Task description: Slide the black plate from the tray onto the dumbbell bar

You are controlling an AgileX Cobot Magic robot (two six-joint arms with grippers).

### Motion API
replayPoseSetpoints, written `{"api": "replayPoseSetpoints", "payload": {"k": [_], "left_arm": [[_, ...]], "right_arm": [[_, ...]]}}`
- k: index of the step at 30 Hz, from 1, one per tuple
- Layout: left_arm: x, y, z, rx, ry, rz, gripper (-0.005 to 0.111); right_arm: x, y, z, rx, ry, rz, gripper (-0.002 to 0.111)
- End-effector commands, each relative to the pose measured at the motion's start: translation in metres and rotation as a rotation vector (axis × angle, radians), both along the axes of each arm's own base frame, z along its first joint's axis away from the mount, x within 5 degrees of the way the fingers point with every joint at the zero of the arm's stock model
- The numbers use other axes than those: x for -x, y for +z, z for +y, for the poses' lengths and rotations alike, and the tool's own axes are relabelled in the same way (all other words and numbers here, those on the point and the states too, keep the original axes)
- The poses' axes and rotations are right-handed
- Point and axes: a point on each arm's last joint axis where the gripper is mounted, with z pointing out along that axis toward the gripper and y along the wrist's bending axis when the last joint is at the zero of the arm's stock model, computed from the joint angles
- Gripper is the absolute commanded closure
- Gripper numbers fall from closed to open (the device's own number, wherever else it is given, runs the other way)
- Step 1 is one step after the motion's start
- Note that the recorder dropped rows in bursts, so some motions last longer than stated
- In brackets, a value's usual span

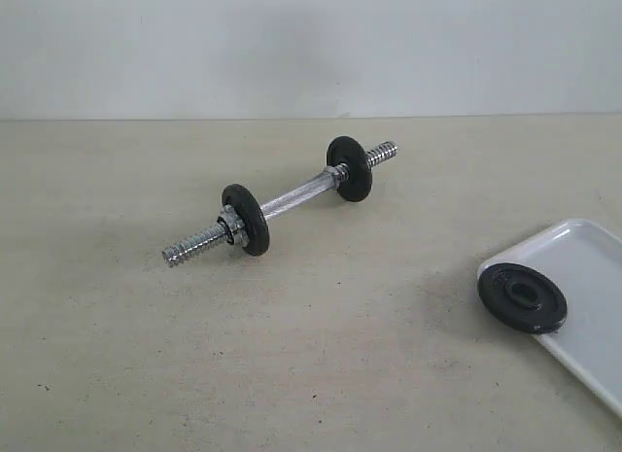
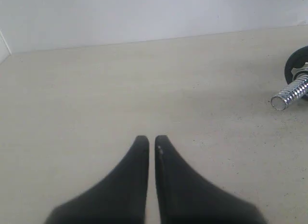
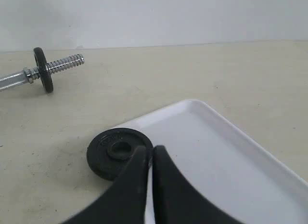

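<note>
The black plate (image 1: 522, 296) lies flat at the corner of the white tray (image 1: 585, 246) nearest the dumbbell bar (image 1: 292, 194), and it seems to ride over the tray's low rim so that part of it hangs out over the table (image 1: 292, 365). It looks like solid iron, so I judge it heavy for its size, wholly stiff and in no danger of breaking, though its dark coating may be slick against smooth fingers. Lying flat, it offers little height to pinch from the side. The better holds are probably across the raised outer rim where it overhangs the tray, or with one finger down through the centre hole and the other outside the rim (the hub gives a lip there). Held by one edge, such a weight would likely tilt or swing, so a firm squeeze seems wise. The right tool (image 3: 152, 151) has its fingers together and holds nothing; its tips sit just at the plate's edge in the wrist view, and whether they touch it I cannot tell. The left tool (image 2: 148, 139) is likewise closed and empty over bare table, with one threaded end of the bar off to its side. The bar rests on its two small discs and may roll when pushed, so steadying it would help.
</note>
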Motion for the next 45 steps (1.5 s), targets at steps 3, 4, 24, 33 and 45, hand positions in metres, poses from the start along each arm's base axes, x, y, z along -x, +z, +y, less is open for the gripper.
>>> {"api": "replayPoseSetpoints", "payload": {"k": [3, 4, 24, 33, 45], "left_arm": [[0.000, 0.000, 0.000, 0.007, 0.006, -0.004, 0.102], [0.000, 0.000, 0.000, 0.007, 0.006, -0.004, 0.102], [0.000, 0.000, 0.000, 0.007, 0.006, -0.004, 0.102], [0.000, 0.000, 0.000, 0.007, 0.006, -0.004, 0.102], [-0.003, 0.020, -0.001, -0.174, -0.034, -0.221, 0.102]], "right_arm": [[0.000, 0.001, 0.000, 0.000, -0.003, -0.013, 0.107], [0.000, 0.001, 0.000, 0.000, -0.003, -0.013, 0.107], [0.000, 0.001, 0.000, 0.001, -0.003, -0.009, 0.107], [0.000, 0.001, 0.000, 0.000, -0.003, -0.015, 0.107], [0.000, 0.003, 0.000, 0.000, -0.005, -0.038, 0.107]]}}
